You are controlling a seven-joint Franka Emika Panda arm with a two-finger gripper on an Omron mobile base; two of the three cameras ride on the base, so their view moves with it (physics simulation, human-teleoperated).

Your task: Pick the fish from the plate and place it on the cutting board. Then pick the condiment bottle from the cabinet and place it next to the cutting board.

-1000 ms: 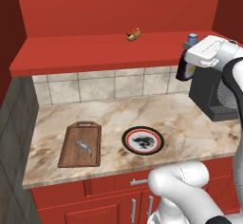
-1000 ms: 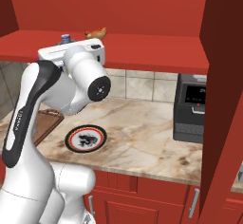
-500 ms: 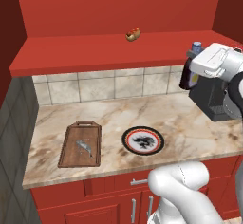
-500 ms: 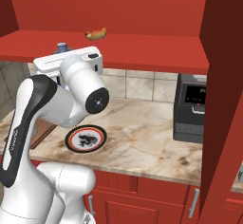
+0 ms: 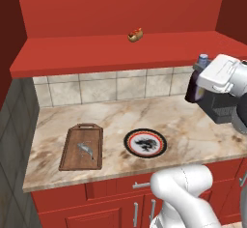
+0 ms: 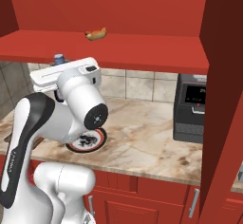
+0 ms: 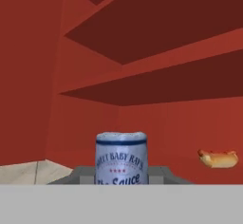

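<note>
My gripper [image 5: 200, 79] is shut on the condiment bottle [image 5: 194, 89], a dark bottle with a light blue cap, hanging in front of the red cabinet shelf [image 5: 116, 54] at the right, above the counter. In the hand view the bottle's labelled top [image 7: 121, 157] sits between the fingers [image 7: 83, 175]. From the right base view the cap [image 6: 59, 58] pokes up behind the white hand. The small silvery fish [image 5: 86, 149] lies on the dark-brown cutting board [image 5: 72, 157] at the counter's left. The plate [image 5: 129, 147] with its black motif rests just right of the board.
A small hot dog [image 5: 135, 35] lies on the cabinet shelf, also in view ahead of the hand [image 7: 218, 158]. A black coffee machine [image 6: 190, 107] stands on the counter at the right, well to the right of the held bottle. Bare marble counter [image 5: 183, 121] lies between the plate and the machine.
The hand has come down with the bottle, from level with the shelf's top to below its front edge, and drifted slightly away from the cabinet. Fish, board and plate have not moved.
</note>
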